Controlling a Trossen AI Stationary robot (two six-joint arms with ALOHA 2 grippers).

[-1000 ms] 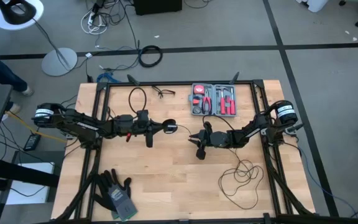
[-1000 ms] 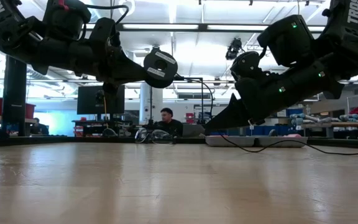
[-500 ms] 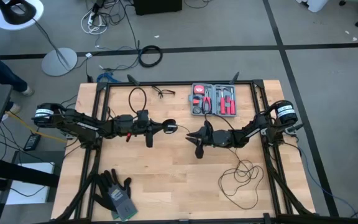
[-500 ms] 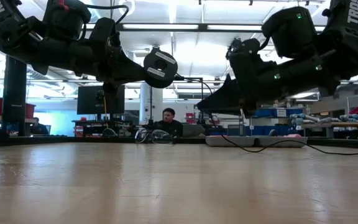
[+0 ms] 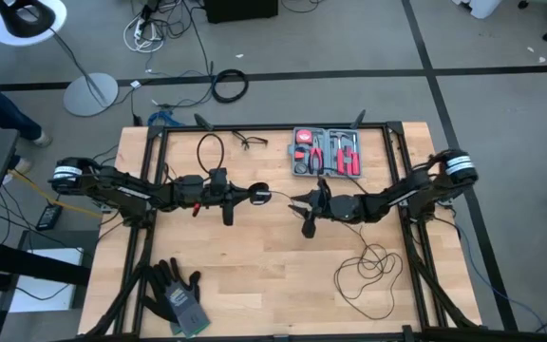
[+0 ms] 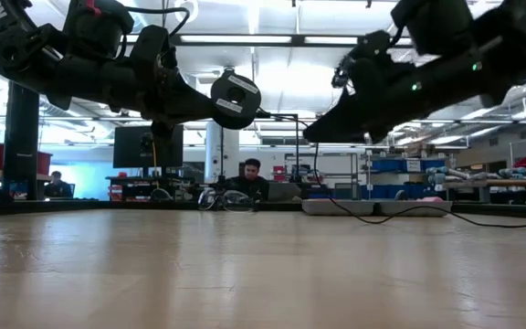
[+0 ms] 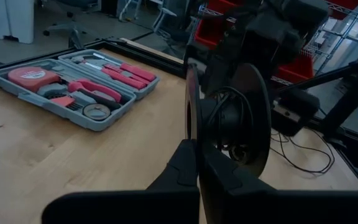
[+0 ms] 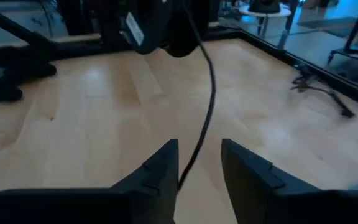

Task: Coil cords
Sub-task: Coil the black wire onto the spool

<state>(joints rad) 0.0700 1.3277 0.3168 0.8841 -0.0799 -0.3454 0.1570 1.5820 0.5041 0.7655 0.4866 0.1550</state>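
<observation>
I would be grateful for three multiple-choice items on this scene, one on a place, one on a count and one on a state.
1. Where do the gloves lie on the table?
A. near the front left corner
B. beside the tool case
C. under the right arm

2. How many grippers hang above the table?
A. none
B. one
C. two

3. How does the right gripper stand toward the thin black cable?
A. shut on it
B. open, with the cable running between its fingers
C. open, far off from it

Answers:
1 A, the high view shows them low on the left, far from the tool case.
2 C, the left gripper with the puck and the right one meet mid-table.
3 B, the right wrist view shows a gap on both sides.
</observation>
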